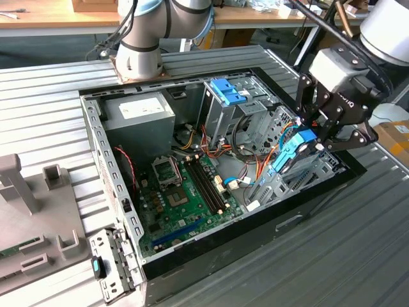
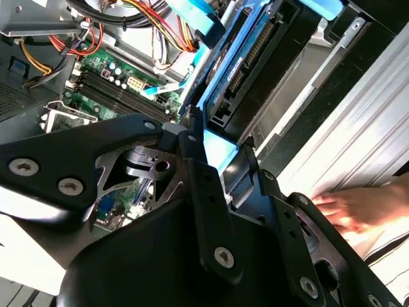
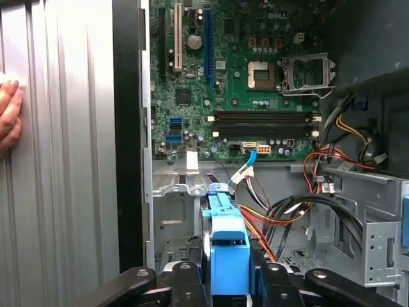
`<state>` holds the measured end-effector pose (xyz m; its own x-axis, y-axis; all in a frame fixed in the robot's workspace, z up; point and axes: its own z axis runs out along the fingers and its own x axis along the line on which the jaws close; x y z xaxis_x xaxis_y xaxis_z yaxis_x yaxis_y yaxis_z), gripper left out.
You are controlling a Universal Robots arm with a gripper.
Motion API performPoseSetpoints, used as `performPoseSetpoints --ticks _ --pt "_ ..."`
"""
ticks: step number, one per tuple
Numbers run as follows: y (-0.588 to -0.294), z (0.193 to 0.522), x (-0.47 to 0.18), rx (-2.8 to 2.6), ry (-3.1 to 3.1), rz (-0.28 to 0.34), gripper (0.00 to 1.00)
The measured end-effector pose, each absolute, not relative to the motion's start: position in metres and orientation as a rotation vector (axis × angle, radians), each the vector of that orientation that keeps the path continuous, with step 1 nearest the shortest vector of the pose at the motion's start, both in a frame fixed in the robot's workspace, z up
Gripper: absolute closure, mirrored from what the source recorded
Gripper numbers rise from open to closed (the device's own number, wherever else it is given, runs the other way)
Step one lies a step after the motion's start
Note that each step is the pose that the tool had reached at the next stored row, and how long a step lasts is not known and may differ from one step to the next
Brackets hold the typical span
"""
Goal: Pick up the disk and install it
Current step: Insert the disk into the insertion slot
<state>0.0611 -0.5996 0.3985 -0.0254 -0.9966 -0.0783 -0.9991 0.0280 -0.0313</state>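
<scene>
My gripper (image 1: 311, 135) is shut on the disk (image 1: 291, 153), a dark flat drive with bright blue side rails. It holds the disk on edge and tilted over the metal drive cage (image 1: 300, 176), at the open computer case's end on the exterior view's right. The disk's lower end reaches down among the cage walls. In the first wrist view the blue rail of the disk (image 3: 229, 246) sits between my black fingers (image 3: 184, 281). In the second wrist view the dark disk (image 2: 255, 64) stretches away from my gripper (image 2: 220, 150).
The open case (image 1: 102, 160) holds a green motherboard (image 1: 185, 192), a grey box with a white label (image 1: 137, 112), a light-blue latch plate (image 1: 227, 89) and loose red and orange cables (image 1: 255, 160). A person's hand (image 3: 9, 115) rests on the ridged table beside the case. Grey fixtures (image 1: 25, 204) stand at the exterior view's left.
</scene>
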Motion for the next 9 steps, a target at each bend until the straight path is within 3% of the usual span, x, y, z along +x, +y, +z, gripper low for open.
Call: performPoseSetpoints --ticks 2,3,9 --pt "-0.6 0.39 0.061 -2.137 2.195 0.049 0.62" --pt "-0.6 0.388 0.061 -2.137 2.195 0.049 0.56" --pt "-0.6 0.372 0.061 -2.138 2.196 0.047 0.55"
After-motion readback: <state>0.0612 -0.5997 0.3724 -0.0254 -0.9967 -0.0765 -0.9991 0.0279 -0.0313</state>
